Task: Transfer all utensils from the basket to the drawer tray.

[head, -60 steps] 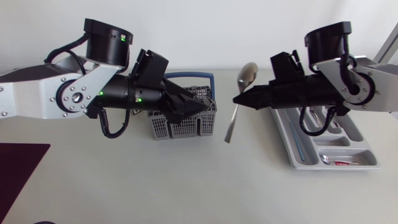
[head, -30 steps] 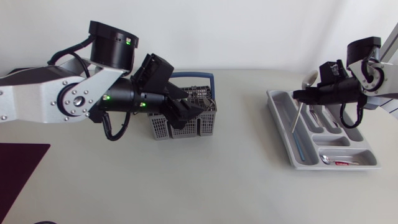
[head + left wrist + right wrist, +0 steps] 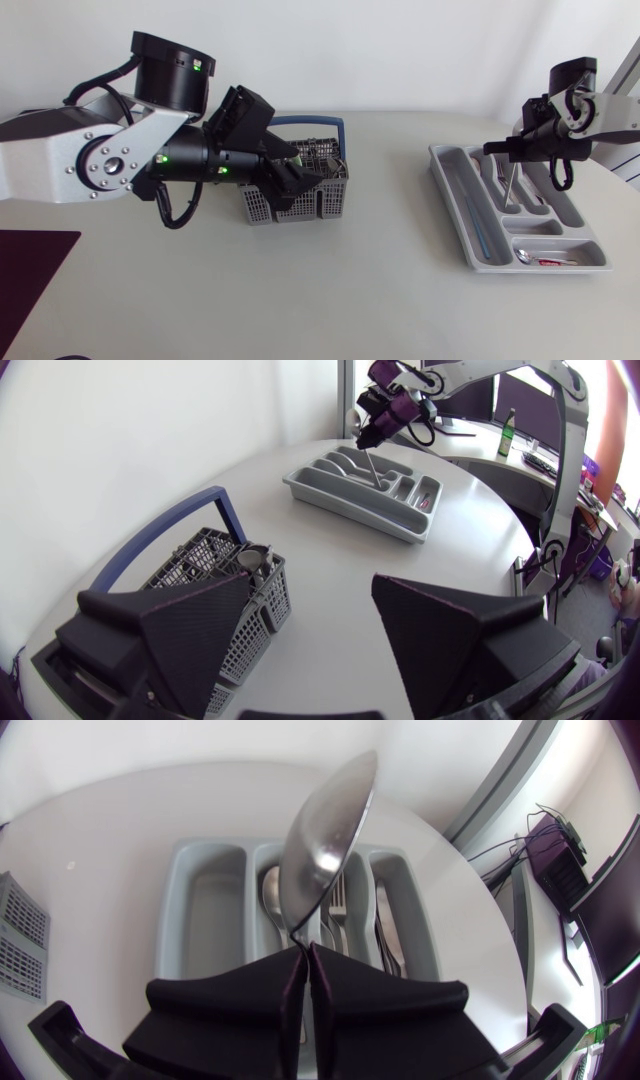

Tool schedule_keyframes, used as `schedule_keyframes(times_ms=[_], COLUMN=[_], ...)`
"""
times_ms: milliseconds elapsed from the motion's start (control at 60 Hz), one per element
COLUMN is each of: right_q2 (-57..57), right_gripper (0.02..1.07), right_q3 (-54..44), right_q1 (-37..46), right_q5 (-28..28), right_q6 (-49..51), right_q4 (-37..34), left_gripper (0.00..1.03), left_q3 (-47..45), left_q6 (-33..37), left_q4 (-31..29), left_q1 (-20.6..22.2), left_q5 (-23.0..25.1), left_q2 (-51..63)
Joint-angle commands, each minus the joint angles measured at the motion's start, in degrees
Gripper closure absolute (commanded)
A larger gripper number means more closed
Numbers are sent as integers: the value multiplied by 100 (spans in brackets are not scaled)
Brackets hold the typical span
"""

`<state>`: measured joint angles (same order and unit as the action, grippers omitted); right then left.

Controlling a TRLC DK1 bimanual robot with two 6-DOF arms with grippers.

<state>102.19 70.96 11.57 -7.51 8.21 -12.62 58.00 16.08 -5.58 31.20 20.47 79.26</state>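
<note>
- The right fingers [image 3: 296, 972] are pinched tight on the spoon [image 3: 325, 830] at its thin neck. The hold is narrow, so I judge the spoon could swivel or slip between them if the arm jolts.
- The bowl stands up ahead of the fingers and the handle hangs below them, its tip over the tray [image 3: 452, 196] near a middle slot. Let go from here, it may tip, bounce and end up lying across a divider.
- Beneath the fingers the slots already hold cutlery: a spoon in one, forks in the next, and what look like knives beyond. A small sideways error would drop this spoon among the forks.
- If the handle tip is as low as it looks, sideways travel could catch it on a divider and drag the tray across the tabletop [image 3: 400, 270].
- The left fingers [image 3: 298, 178] are spread wide with nothing between them. One hangs over the basket [image 3: 215, 575] and the other sits out beside it. Coming straight down, the first could strike the basket's wall or its blue handle [image 3: 165, 530] and shove the basket.
- At least one utensil [image 3: 255, 557] stands in the basket just ahead of that finger, so the job is not finished.
- The right arm [image 3: 585, 105] comes in over the tray's outer side, wrist tipped down, fingers pointing across the tray.
- The left arm [image 3: 90, 160] stretches high above the tabletop, wrist angled down at the basket.
</note>
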Motion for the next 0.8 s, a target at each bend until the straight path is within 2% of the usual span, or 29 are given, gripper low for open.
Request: schedule_keyframes(times_ms=[0, 167, 250, 533, 600, 650, 750, 783], right_q2=[257, 688, 996, 2077, 2270, 2428, 2648, 2701], right_gripper=[101, 101, 101, 98, 96, 87, 85, 80], right_q3=[41, 348, 718, 1755, 1957, 2106, 2264, 2308], right_q1=[-94, -191, -261, -481, -507, -516, -533, -533], right_q5=[-260, -779, -796, -1200, -1227, -1236, -1244, -1244], right_q6=[76, -47, -188, -311, -329, -355, -355, -355], right_q4=[76, 5, -355, -750, -838, -953, -970, -979], left_gripper=[17, 17, 17, 17, 17, 17, 17, 16], left_q3=[-184, -210, -210, -298, -315, -324, -342, -333], left_q6=[159, 203, 203, 221, 229, 238, 247, 247], left_q4=[-13, -22, -22, -39, -57, -66, -66, -74], left_q1=[-9, -9, 9, 0, 0, 0, -18, -18], left_q5=[-17, -52, -52, -61, -61, -61, -61, -78], left_q2=[-131, -192, -192, -315, -333, -350, -377, -377])
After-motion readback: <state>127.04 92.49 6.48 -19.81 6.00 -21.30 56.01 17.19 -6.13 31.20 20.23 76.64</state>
